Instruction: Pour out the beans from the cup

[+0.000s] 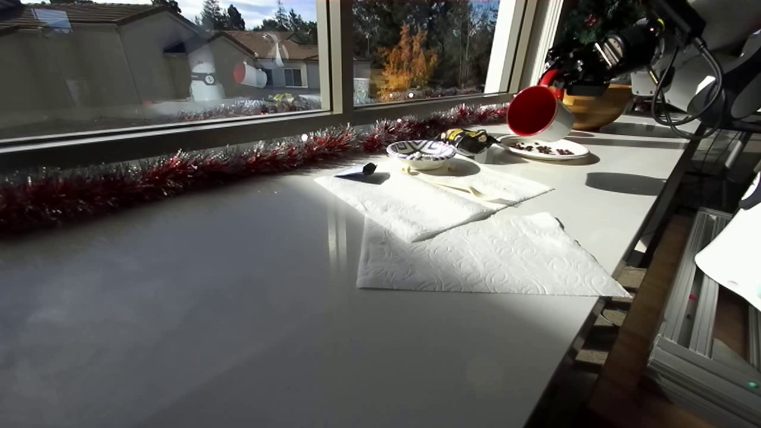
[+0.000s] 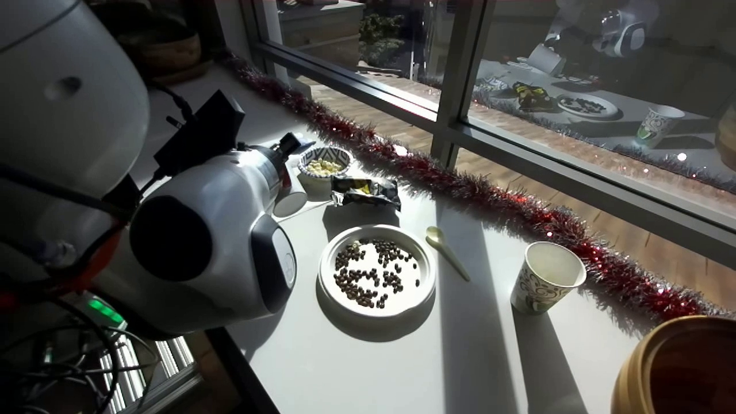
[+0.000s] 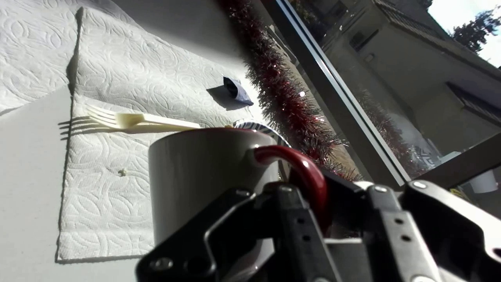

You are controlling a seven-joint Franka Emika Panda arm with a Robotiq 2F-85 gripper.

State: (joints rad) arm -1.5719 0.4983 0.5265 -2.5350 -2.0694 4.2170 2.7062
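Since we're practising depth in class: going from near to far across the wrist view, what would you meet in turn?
Gripper, white mug, patterned bowl, small bluish packet, building outside, tree.

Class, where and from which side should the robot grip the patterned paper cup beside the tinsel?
Grip the paper cup around mid-height, probably from the side away from the tinsel, which runs close by. Standing upright and widening upward, the paper cup should resist slipping down; squeeze gently, as paper may crush. The tool holds the mug, so it must release that first.
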